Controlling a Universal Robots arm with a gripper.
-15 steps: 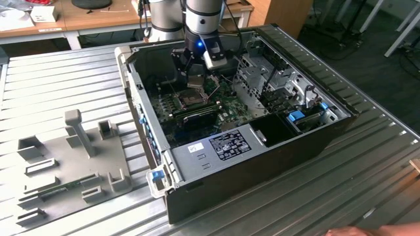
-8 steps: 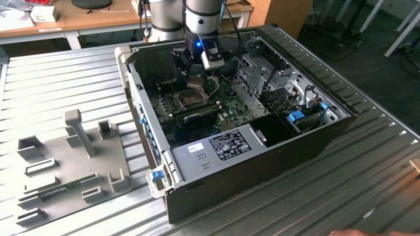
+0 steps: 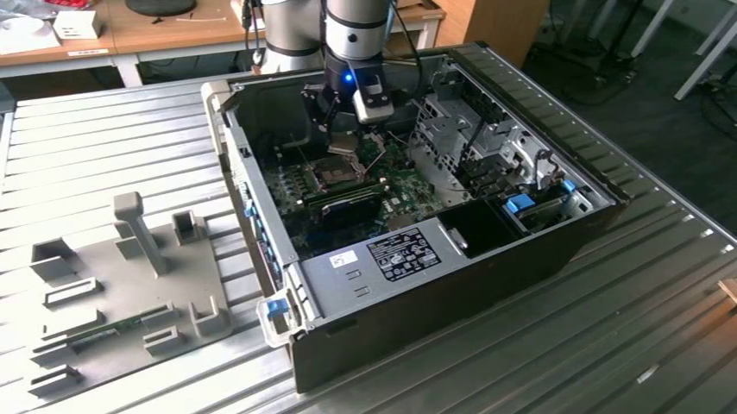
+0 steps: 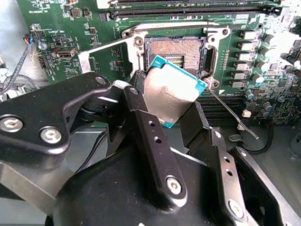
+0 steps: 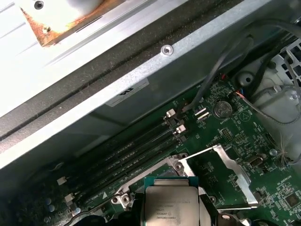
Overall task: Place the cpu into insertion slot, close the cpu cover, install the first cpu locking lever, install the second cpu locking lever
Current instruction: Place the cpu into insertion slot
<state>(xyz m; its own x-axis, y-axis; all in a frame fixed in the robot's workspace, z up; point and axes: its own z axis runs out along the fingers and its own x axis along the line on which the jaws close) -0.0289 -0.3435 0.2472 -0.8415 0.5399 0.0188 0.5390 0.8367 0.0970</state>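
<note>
My gripper [image 4: 167, 115] is clamped on the cpu [image 4: 171, 89], chip tilted between my fingers [image 4: 141, 117]. The cpu hangs just above the insertion slot [image 4: 176, 52], not seated in it. The cpu cover [image 4: 101, 52] is swung open beside the slot.

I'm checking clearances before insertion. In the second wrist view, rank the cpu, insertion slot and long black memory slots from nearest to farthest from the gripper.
1. The cpu, clamped tilted in the gripper.
2. The insertion slot, uncovered on the green board just beyond the cpu.
3. The memory slots, past the insertion slot's far rim.
</note>
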